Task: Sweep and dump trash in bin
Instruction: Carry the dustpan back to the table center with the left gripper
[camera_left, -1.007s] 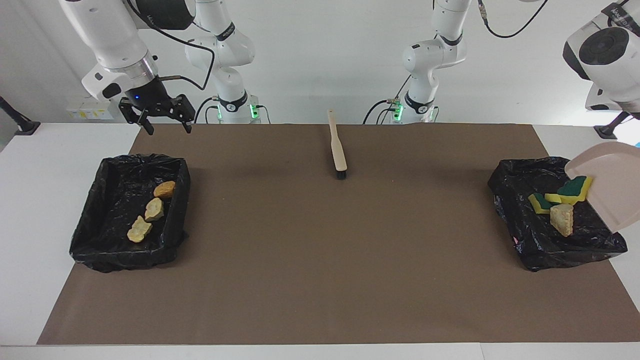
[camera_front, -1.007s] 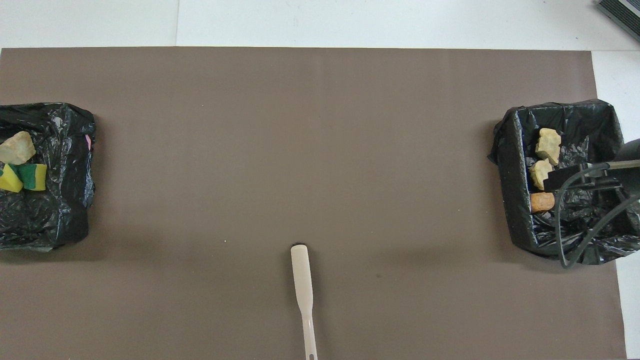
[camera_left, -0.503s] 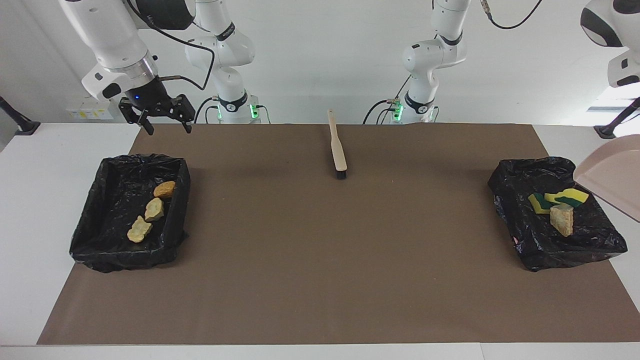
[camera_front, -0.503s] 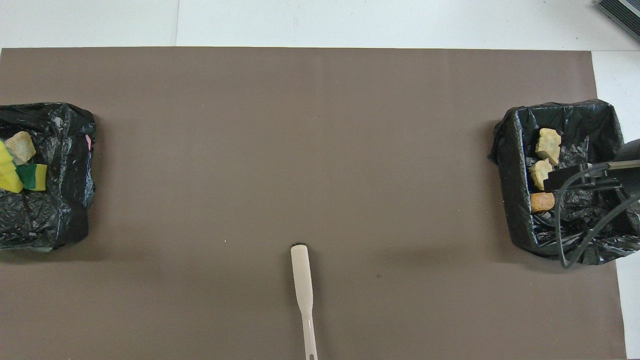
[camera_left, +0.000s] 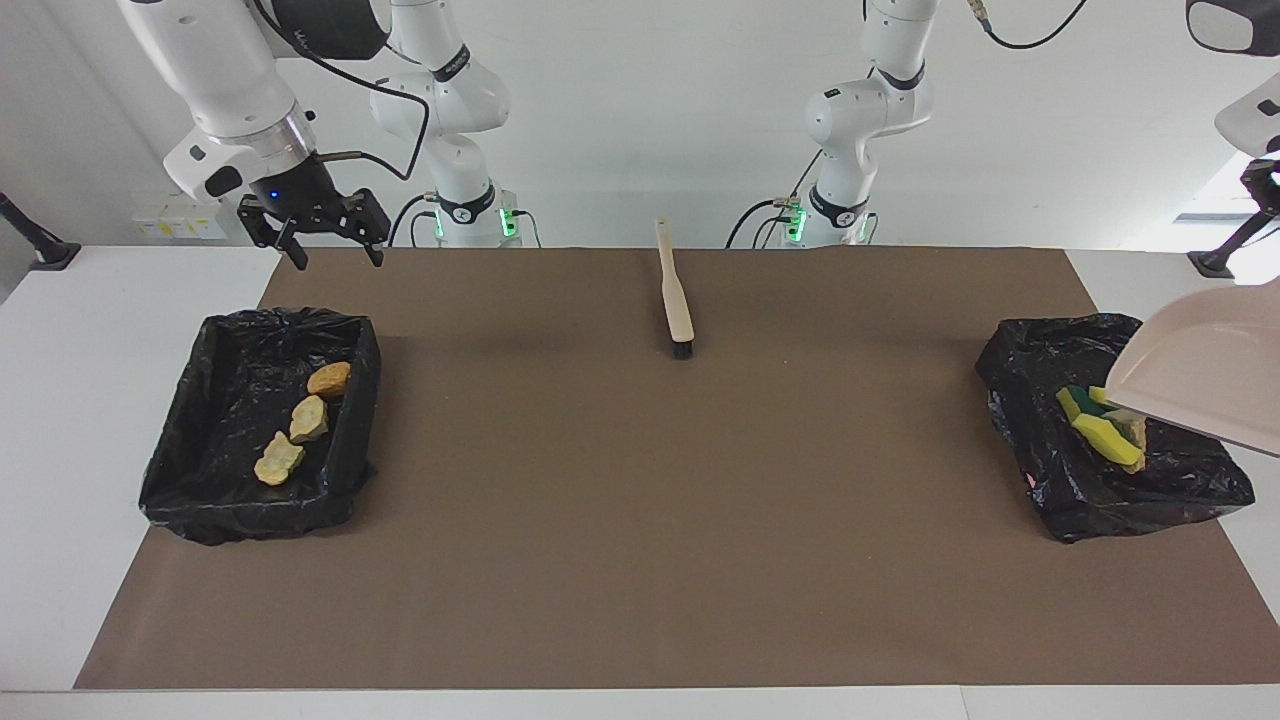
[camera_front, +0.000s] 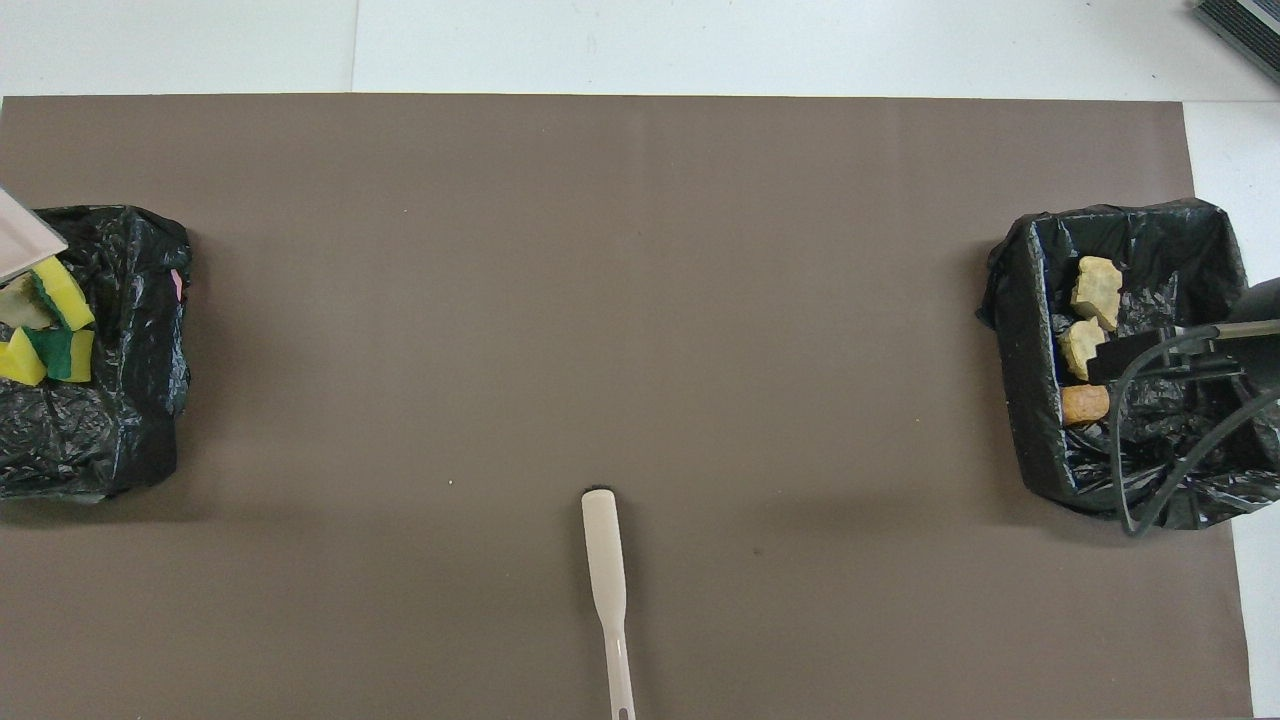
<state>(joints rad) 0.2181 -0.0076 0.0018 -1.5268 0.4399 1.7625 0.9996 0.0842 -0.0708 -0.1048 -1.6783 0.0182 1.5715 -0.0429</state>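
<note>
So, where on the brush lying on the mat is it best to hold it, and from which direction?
Probably the thin handle of the brush, the end nearest the robots, taken from straight above. It lies flat on the mat, its bristle end pointing away from the robots, with nothing beside it, so fingers closing across the narrow handle should fit.

Even, bright, diffuse light from above. The brown mat (camera_left: 640, 500) is matte and glare-free, with only soft, faint shadows beside the brush (camera_left: 676, 300). Small highlights glint on the wrinkled black bin liners (camera_left: 262, 420). A bright window patch near the dustpan (camera_left: 1205, 375) is overexposed. Both views are sharp, without visible edge distortion.
</note>
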